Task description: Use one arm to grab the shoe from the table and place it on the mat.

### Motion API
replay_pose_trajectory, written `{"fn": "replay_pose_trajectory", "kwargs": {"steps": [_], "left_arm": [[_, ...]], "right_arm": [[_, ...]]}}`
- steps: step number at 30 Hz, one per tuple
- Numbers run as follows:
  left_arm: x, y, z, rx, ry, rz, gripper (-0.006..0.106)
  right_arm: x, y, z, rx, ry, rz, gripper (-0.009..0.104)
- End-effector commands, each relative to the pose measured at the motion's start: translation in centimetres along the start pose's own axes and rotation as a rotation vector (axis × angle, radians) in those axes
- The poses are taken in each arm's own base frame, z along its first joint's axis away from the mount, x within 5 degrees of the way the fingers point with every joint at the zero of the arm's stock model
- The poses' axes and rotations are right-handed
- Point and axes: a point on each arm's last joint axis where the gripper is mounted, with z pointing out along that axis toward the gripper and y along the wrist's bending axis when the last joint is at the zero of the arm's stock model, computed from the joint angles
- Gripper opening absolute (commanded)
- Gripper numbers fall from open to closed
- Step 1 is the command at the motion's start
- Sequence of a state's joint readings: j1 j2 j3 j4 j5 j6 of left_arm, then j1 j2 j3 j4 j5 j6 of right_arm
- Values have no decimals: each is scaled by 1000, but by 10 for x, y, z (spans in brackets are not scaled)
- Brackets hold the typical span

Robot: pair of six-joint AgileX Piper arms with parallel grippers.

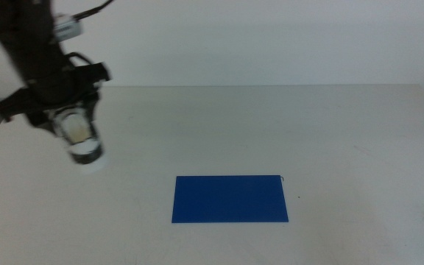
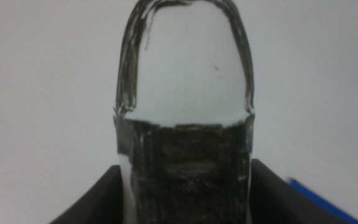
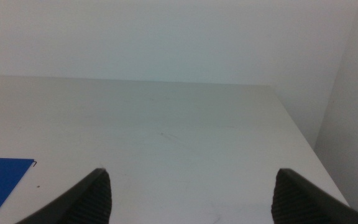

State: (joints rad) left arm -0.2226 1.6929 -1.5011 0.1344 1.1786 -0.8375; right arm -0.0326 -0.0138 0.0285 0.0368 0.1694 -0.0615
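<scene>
One shoe (image 1: 83, 140) hangs toe-down in the left gripper (image 1: 72, 121), lifted off the table (image 1: 344, 132), up and well to the left of the mat (image 1: 230, 199). In the left wrist view the dark jaws are clamped on the shoe's (image 2: 185, 124) black-grey midsection, with the white rounded toe pointing away. It looks light and fairly soft: the upper should give under pressure while the white sole stays stiffer, so a hold across the middle, squeezing side to side, seems right. The smooth toe cap might slip. The mat is thin, flat, royal blue, sharp-cornered; the table is matte white. The right gripper (image 3: 191, 193) waits beyond the mat's right end, jaws spread apart, nothing between them.
</scene>
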Motion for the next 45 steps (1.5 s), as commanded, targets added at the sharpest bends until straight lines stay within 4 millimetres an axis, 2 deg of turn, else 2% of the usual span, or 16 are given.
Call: {"fn": "replay_pose_trajectory", "kwargs": {"steps": [1, 12, 20, 25, 28, 38, 45], "left_arm": [[4, -20, -26, 79, -55, -1, -2], [63, -125, -15, 128, 15, 192, -2], [110, -176, -8, 176, 43, 318, -2], [126, -188, -2, 185, 58, 351, -2], [128, -190, 0, 194, 64, 356, -2], [128, -192, 0, 205, 63, 293, -2], [129, -186, 2, 146, 80, 283, -2]], "right_arm": [[-11, 0, -3, 4, -109, -21, 66], [-11, 0, -3, 4, -109, -21, 66], [-11, 0, -3, 4, -109, -21, 66], [-11, 0, -3, 4, -109, -21, 66], [-11, 0, -3, 4, -109, -21, 66], [-11, 0, -3, 4, -109, -21, 66], [-11, 0, -3, 4, -109, -21, 66]]}}
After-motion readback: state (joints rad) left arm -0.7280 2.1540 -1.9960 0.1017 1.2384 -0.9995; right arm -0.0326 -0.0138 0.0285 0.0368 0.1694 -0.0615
